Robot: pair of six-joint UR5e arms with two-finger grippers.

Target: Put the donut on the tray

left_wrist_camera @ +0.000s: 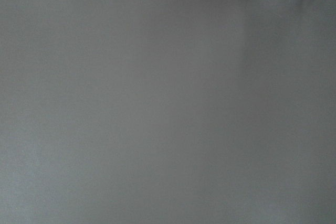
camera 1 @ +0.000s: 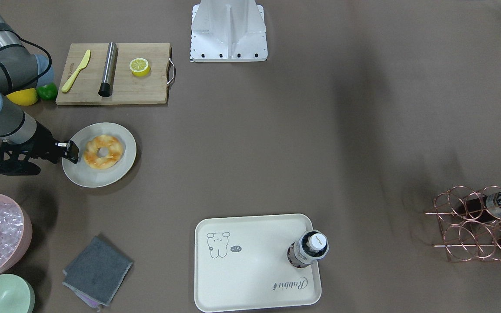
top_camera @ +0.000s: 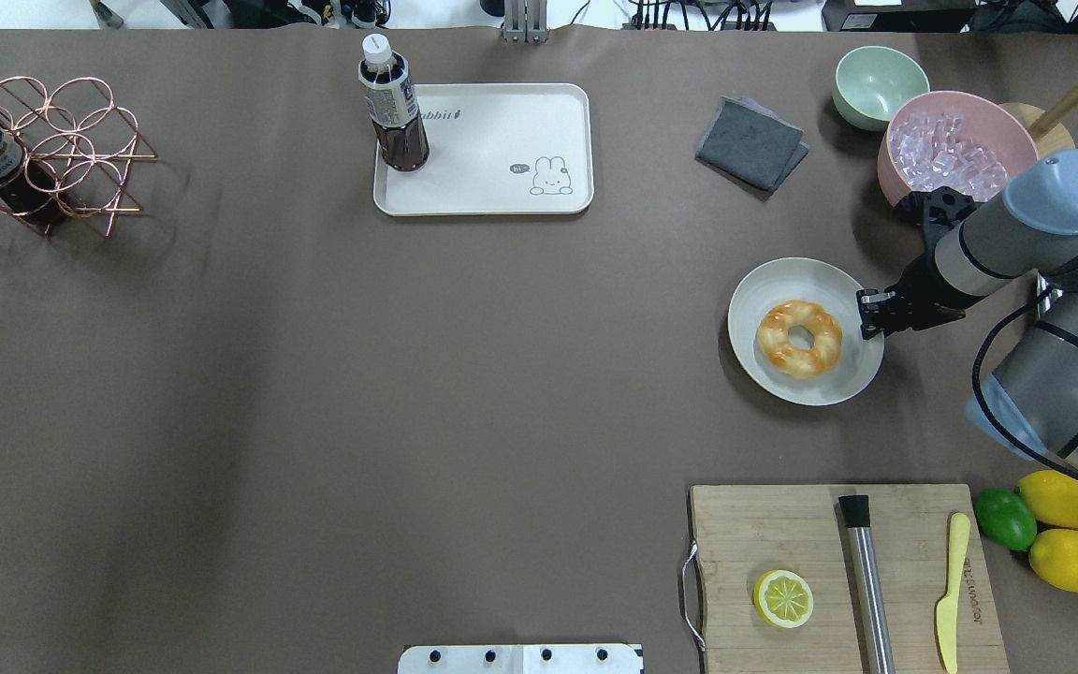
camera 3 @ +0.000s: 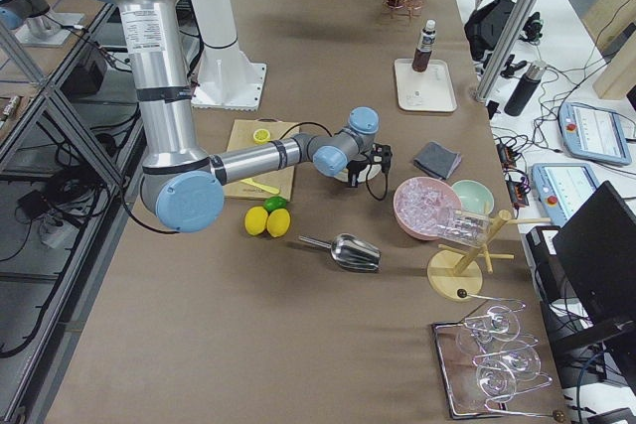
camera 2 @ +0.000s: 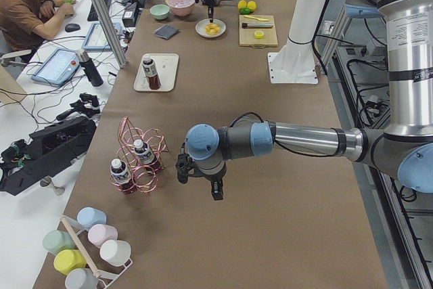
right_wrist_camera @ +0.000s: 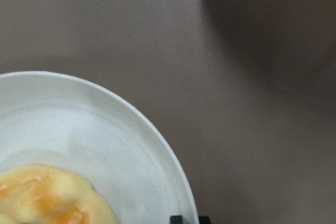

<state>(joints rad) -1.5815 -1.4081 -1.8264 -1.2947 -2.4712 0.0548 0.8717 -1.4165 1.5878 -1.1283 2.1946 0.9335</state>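
The donut [camera 1: 113,153] is golden-orange with pale patches and lies on a round pale plate [camera 1: 98,178]. It also shows in the overhead view [top_camera: 776,342] and the right wrist view [right_wrist_camera: 47,198]. My right gripper [top_camera: 869,315] grips the plate's rim [top_camera: 782,281], just beside the donut, with its jaws closed on the rim. The cream tray [top_camera: 502,192] with the rabbit drawing lies far across the table, with a dark drink bottle [top_camera: 394,112] standing in one corner. My left gripper [camera 2: 216,193] hangs over bare table far from both; I cannot tell its state.
A wooden cutting board [top_camera: 782,534] holds a halved lemon [top_camera: 782,599], a steel cylinder and a yellow knife. A pink bowl of ice [top_camera: 955,154], a green bowl [top_camera: 879,86] and a grey cloth [top_camera: 750,142] sit near the plate. A copper bottle rack [top_camera: 43,150] stands at the far end.
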